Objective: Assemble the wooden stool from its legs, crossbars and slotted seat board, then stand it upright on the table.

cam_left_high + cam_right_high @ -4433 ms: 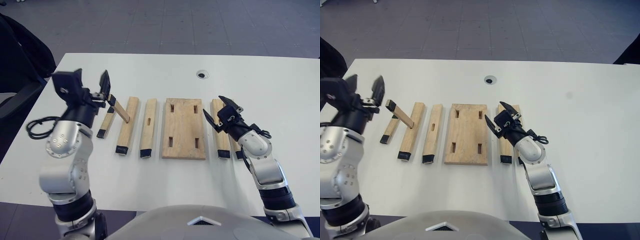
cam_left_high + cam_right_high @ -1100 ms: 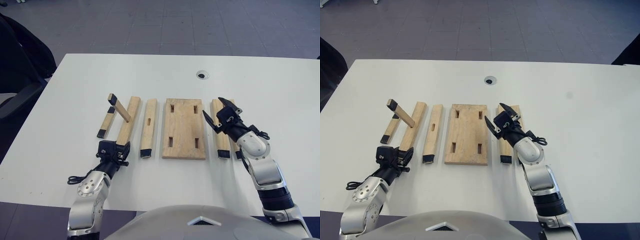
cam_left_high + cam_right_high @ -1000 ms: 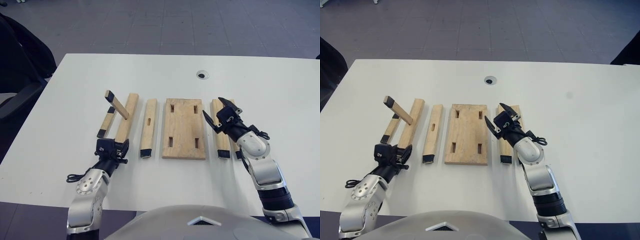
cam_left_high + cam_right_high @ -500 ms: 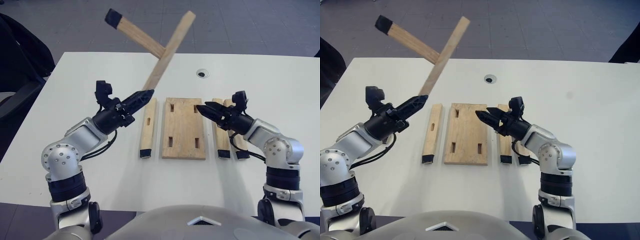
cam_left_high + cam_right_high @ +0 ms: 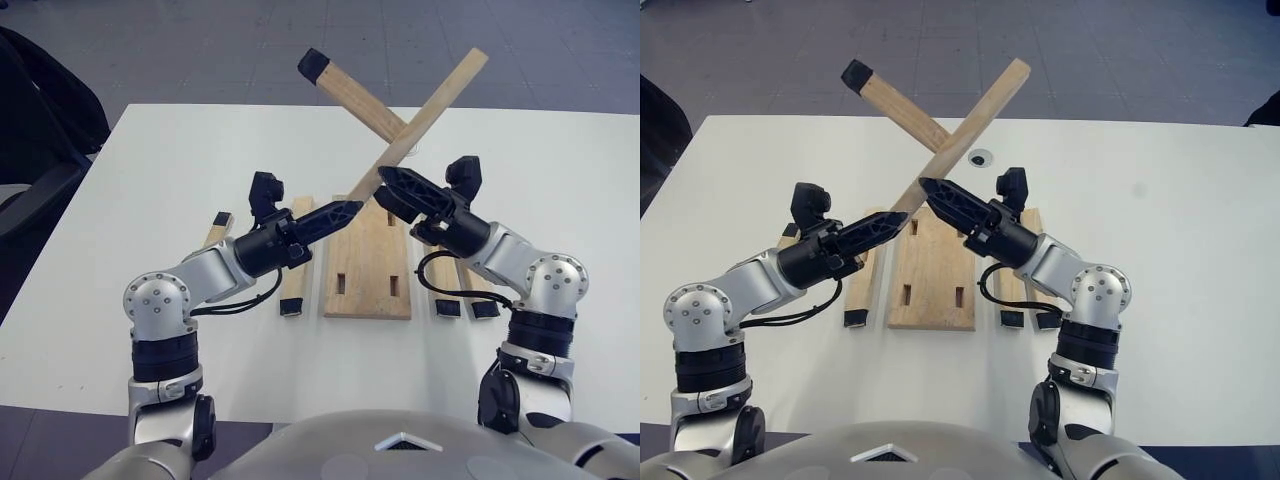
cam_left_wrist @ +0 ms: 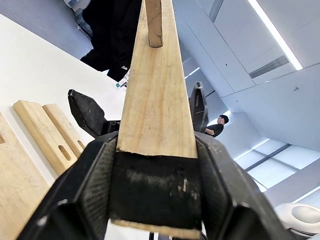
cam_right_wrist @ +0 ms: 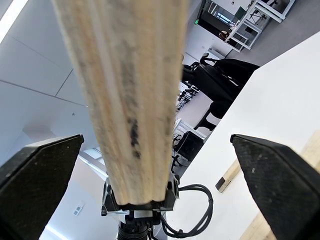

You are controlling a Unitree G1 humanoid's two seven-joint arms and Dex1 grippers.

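The left tool is clamped on the black-capped foot of a leg, holding it up at a slant above the seat board. A crossbar is pushed through the leg's slot, so the two make a T in the air over the board's far edge. The right tool is over the board too, with its fingers spread wide either side of the leg's lower stretch and not touching it.

The leg-and-crossbar pair looks light, stiff and dry. It should not bend or slip much, but it is long, and held only at the foot it will lever hard against the pinch. The crossbar probably sits in the slot by friction alone, so a sharp swing could work it loose or skew it. The best second hold is likely on the leg's flat faces between the foot and the slot — close to where the right tool already straddles it. There the wood is plain and square, and the crossbar stays free.

On the desk, a slotted leg lies just left of the seat board, and two more pieces lie just right of it.
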